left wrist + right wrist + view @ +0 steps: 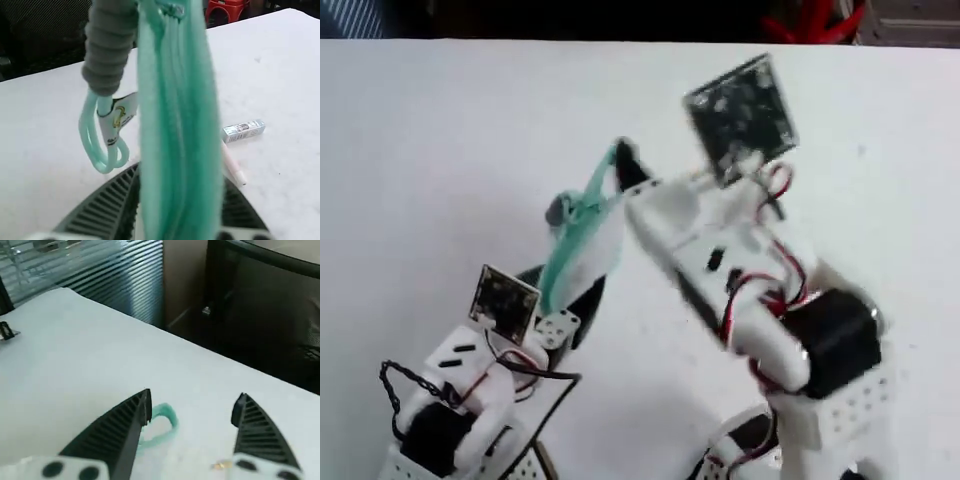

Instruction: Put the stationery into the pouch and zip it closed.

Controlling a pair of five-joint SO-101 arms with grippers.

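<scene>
Two fingers point(110, 205) of the left gripper point(180, 177) clamp the pouch point(180, 125) upright, likely to present its zip; the right gripper point(195, 397) gapes empty by its loop point(162, 425). Outside, pen point(232, 167) and box point(243, 131) wait on the table point(50, 125).

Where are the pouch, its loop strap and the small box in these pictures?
pouch point(177, 130), left wrist view, middle of its green fabric body.
loop strap point(102, 164), left wrist view, lower bend of the loop.
small box point(243, 131), left wrist view, centre of its long side.
</scene>
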